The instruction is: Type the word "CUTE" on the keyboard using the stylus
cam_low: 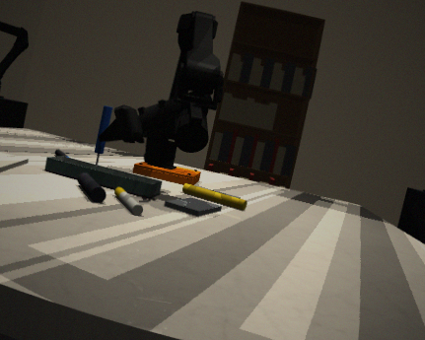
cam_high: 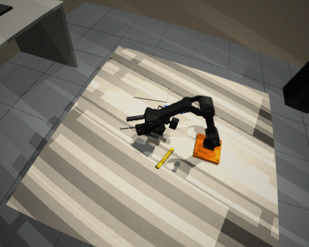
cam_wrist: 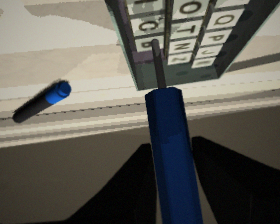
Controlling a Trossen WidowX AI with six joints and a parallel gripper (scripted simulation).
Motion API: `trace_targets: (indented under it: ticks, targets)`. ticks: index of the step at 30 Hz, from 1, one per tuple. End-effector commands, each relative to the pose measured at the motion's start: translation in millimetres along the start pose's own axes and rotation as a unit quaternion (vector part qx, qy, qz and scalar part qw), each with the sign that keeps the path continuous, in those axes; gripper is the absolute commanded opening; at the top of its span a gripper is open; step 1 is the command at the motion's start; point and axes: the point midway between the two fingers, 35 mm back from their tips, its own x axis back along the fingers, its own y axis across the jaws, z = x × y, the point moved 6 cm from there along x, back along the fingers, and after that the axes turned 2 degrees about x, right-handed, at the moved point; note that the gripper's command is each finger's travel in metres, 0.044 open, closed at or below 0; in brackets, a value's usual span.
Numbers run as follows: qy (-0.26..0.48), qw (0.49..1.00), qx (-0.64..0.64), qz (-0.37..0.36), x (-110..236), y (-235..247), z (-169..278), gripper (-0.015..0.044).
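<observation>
My gripper [cam_low: 104,136] [cam_wrist: 171,149] is shut on the blue stylus [cam_low: 105,120] [cam_wrist: 172,165], which stands nearly upright with its thin metal tip down. The keyboard is a dark green block [cam_low: 104,175] [cam_wrist: 150,77] with white letter keys, below the gripper. In the wrist view the stylus tip lies over the upper right corner of the B key [cam_wrist: 142,45], beside the C key [cam_wrist: 146,25]. The T key [cam_wrist: 190,30] is in the adjoining row. Whether the tip touches a key cannot be told. In the top view the arm hides most of the keyboard.
A yellow cylinder [cam_high: 165,158] [cam_low: 214,196] and a flat grey slab [cam_high: 143,147] [cam_low: 192,206] lie near the orange base [cam_high: 204,155] [cam_low: 182,173]. A black marker [cam_low: 91,187] and a white marker [cam_low: 129,202] lie by the keyboard. A blue-ended pen [cam_wrist: 42,101] lies beyond its end.
</observation>
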Motion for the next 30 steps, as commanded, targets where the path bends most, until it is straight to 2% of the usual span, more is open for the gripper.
trace_targets:
  ticks: [1, 30]
  targets:
    - [0.002, 1.0, 0.002, 0.001, -1.9, -0.2, -2.7, 0.0081]
    - [0.002, 1.0, 0.002, 0.001, -6.2, -0.4, -10.1, 0.0081]
